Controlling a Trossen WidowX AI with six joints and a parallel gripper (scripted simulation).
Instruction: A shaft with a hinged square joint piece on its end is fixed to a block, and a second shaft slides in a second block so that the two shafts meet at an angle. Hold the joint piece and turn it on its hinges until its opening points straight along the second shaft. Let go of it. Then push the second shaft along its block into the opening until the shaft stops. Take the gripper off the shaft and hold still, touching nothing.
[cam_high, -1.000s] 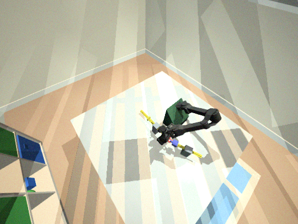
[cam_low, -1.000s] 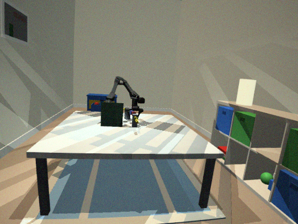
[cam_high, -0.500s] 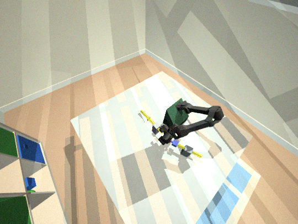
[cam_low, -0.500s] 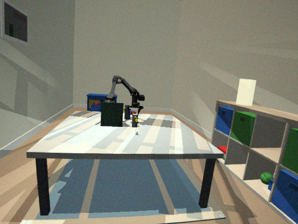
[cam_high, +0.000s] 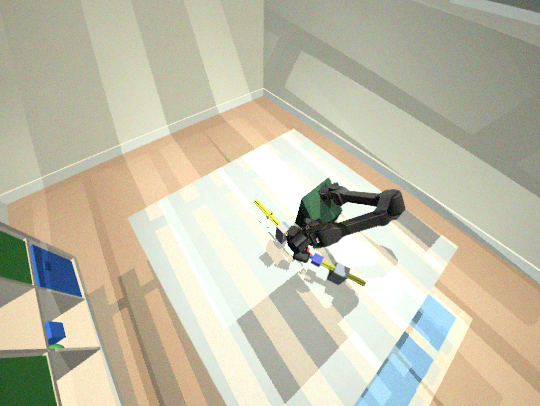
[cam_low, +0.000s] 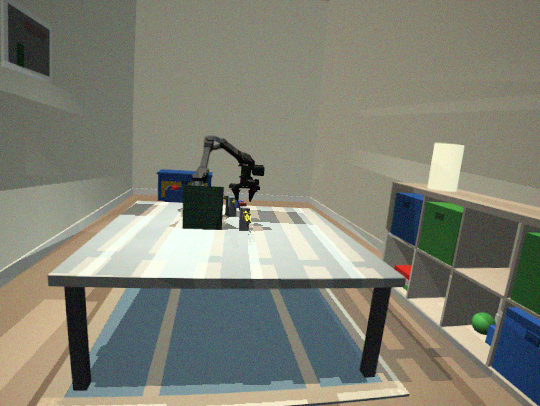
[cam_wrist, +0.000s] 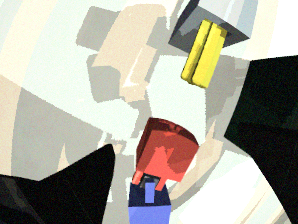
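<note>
The 1 black arm (cam_low: 226, 148) rises from its base, bends at the elbow (cam_high: 391, 202) and reaches down over the table. Its wrist points steeply downward. The gripper (cam_low: 245, 192) hangs with its 2 fingers spread wide apart, nothing between them, the dark pads framing the wrist view.

The top view is looking steeply down from high at the bench (cam_high: 190, 280), the exterior view is facing it level from beyond its end, and the wrist view is peering closely downward; all are sharing the shafts.
</note>
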